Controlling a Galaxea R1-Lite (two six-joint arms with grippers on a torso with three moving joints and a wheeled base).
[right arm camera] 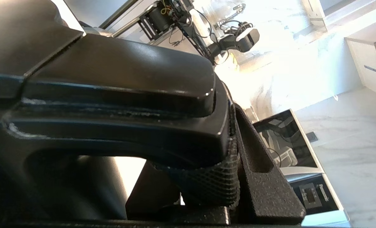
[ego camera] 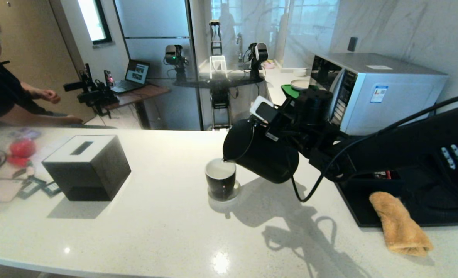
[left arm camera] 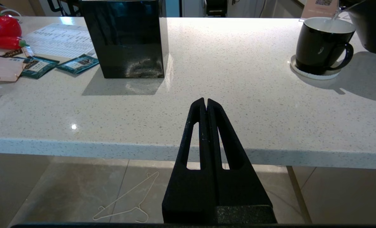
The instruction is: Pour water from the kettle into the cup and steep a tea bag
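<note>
White speckled stone forms the counter (ego camera: 144,231), seen from the robot's head. Going left to right: loose packets and red items lie at the far left, then a black box (ego camera: 87,166), then an open stretch of stone, then the cup (ego camera: 221,179) on a small coaster (left arm camera: 314,73). Just right of the cup, the right gripper (ego camera: 281,127) is clamped on the handle of the black kettle (ego camera: 257,152), which is tipped with its spout just above the cup's rim; a thin stream of water (left arm camera: 334,15) runs in. Pouring well likely means a steady tilt, spout kept over the rim, stopping short of the brim. Further right sit a black tray (ego camera: 414,208) and a tan cloth (ego camera: 400,226), crowding that side. The left gripper (left arm camera: 206,103), fingers pressed together, is held up at the counter's near edge, well clear. No loose tea bag is visible.
</note>
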